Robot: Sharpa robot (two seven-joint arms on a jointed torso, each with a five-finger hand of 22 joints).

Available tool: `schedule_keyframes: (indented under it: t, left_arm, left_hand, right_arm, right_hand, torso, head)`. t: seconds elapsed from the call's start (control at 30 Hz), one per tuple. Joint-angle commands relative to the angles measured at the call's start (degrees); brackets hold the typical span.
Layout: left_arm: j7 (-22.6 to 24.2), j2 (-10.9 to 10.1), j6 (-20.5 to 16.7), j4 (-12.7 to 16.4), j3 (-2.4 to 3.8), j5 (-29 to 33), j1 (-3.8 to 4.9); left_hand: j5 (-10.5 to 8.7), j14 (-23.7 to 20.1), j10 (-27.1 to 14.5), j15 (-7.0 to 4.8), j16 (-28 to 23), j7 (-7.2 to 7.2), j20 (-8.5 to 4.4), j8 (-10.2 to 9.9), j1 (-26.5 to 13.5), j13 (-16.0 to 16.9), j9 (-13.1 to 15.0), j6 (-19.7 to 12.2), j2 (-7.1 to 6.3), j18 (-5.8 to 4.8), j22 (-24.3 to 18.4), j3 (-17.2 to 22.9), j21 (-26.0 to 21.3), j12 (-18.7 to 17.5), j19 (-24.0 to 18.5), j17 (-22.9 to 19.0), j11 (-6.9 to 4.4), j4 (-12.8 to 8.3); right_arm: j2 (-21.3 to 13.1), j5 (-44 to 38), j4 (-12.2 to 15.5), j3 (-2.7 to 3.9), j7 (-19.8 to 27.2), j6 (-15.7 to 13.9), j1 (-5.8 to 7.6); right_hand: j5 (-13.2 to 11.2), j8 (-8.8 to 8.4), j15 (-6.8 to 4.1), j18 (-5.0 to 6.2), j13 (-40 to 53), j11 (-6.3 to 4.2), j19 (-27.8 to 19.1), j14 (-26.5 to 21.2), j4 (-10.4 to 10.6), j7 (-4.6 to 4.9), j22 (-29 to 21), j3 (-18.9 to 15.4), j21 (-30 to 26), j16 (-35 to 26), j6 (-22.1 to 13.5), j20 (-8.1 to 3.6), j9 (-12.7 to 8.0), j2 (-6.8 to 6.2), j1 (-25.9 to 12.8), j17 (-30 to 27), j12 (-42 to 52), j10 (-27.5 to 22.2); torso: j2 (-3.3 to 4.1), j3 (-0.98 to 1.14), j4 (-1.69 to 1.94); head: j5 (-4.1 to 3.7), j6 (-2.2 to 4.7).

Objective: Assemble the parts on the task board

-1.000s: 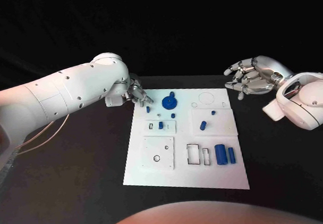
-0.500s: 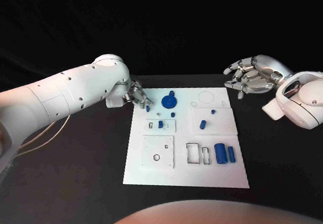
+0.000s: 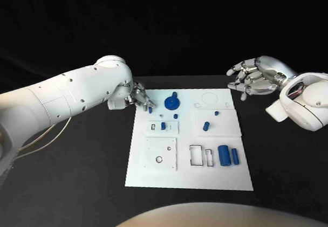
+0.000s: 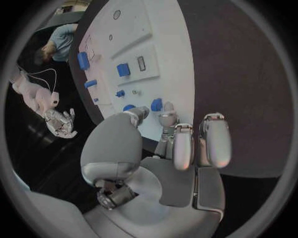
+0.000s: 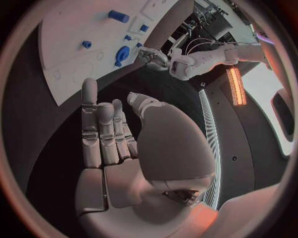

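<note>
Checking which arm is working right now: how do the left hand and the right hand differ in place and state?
The left hand sits at the task board's far left corner, fingers reaching down toward a small blue part; the right hand hangs off the board, beyond its far right corner. The left hand's fingertips are above the board; the right hand's fingers are loosely curled, palm toward the board, touching nothing. Both are silver and hold nothing plainly.

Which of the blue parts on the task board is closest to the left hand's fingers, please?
The small blue part at the board's far left corner, just below the left hand's fingers. The large round blue part sits further right.
</note>
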Motion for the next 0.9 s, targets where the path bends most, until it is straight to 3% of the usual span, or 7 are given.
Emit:
schedule_keyframes:
  t: [0.03, 0.17, 0.6, 0.7, 0.9]
  left_arm:
    - [0.5, 0.1, 0.8, 0.2, 0.00, 0.7, -0.01]
    - [0.4, 0.1, 0.1, 0.2, -0.01, 0.7, -0.01]
    - [0.8, 0.0, -2.4, 0.0, -0.02, 2.8, -0.01]
    - [1.2, 0.0, -3.3, -0.1, -0.02, 3.8, -0.01]
    - [1.5, -0.3, -4.4, 0.1, -0.04, 5.2, -0.01]
  left_hand:
    - [0.12, 5.3, 0.1, -0.05, 0.2, -0.07, -0.04, 0.2, 0.6, 0.1, -0.1, 0.4, 0.04, -0.59, 0.0, -0.1, -0.1, 0.3, 0.2, 12.7, -0.30, -0.3]
    - [0.15, 5.3, 0.0, -0.09, 0.2, -0.10, -0.08, 0.3, 1.5, 0.0, -0.2, 0.4, 0.33, -0.59, 0.0, -0.1, 0.0, 0.3, 0.2, 12.7, -0.33, -0.3]
    - [0.19, 5.3, 0.2, -0.55, 0.2, -0.70, -0.48, 2.4, 9.2, -0.1, -0.2, 0.2, 3.67, -0.60, 0.1, 2.2, -0.1, 0.4, 0.2, 12.7, -0.88, -1.3]
    - [0.29, 5.3, 0.4, -0.70, 0.2, -0.91, -0.63, 3.3, 11.4, 0.0, 0.0, 0.0, 4.21, -0.60, 0.2, 3.9, 0.0, 0.4, 0.3, 12.7, -1.06, -2.1]
    - [-0.10, 5.3, 0.9, -0.97, 0.2, -1.25, -0.90, 6.1, 14.1, 0.2, 1.3, -0.5, 4.08, -0.64, 0.4, 8.9, 0.0, 0.5, 0.3, 12.7, -1.42, -4.2]
  right_arm:
    - [0.1, -0.5, 0.0, 0.00, 0.5, 0.3, -0.06]
    - [0.1, -0.5, 0.0, 0.00, 0.5, 0.4, -0.08]
    - [0.2, -0.5, -0.2, 0.00, 0.4, 0.5, -0.17]
    - [0.2, -0.5, -0.2, 0.00, 0.3, 0.5, -0.26]
    - [0.2, -0.5, -0.3, 0.00, 0.2, 0.6, -0.34]
  right_hand:
    - [0.3, 0.30, -0.05, 0.66, 0.0, -0.01, 0.4, -0.1, -0.2, 2.34, 0.0, 0.1, -0.2, 0.2, -0.3, 0.02, -0.1, 0.24, -0.2, 0.1, 0.2, -0.1]
    - [0.3, 0.30, -0.05, 0.66, 0.0, -0.01, 0.4, -0.1, -0.2, 2.34, 0.0, 0.1, -0.2, 0.2, -0.3, 0.02, -0.1, 0.24, -0.2, 0.1, 0.2, -0.1]
    - [0.3, 0.30, -0.05, 0.66, 0.0, -0.01, 0.4, -0.1, -0.2, 2.34, 0.0, 0.1, -0.2, 0.2, -0.3, 0.02, -0.1, 0.24, -0.2, 0.1, 0.2, -0.1]
    - [0.3, 0.30, -0.05, 0.66, 0.0, -0.01, 0.4, -0.1, -0.2, 2.34, 0.0, 0.1, -0.2, 0.2, -0.3, 0.02, -0.1, 0.24, -0.2, 0.1, 0.2, -0.1]
    - [0.3, 0.30, -0.05, 0.66, 0.0, -0.01, 0.4, -0.1, -0.2, 2.34, 0.0, 0.1, -0.2, 0.2, -0.3, 0.02, -0.1, 0.24, -0.2, 0.1, 0.2, -0.1]
  torso:
    - [0.00, -0.01, 0.01]
    - [0.01, -0.01, 0.03]
    - [-0.01, -0.03, -0.01]
    - [-0.01, 0.01, 0.00]
    - [-0.03, -0.01, -0.01]
  head:
    - [-0.11, 0.00]
    - [-0.09, 0.00]
    - [-0.03, 0.00]
    - [0.04, 0.00]
    - [-0.02, 0.00]
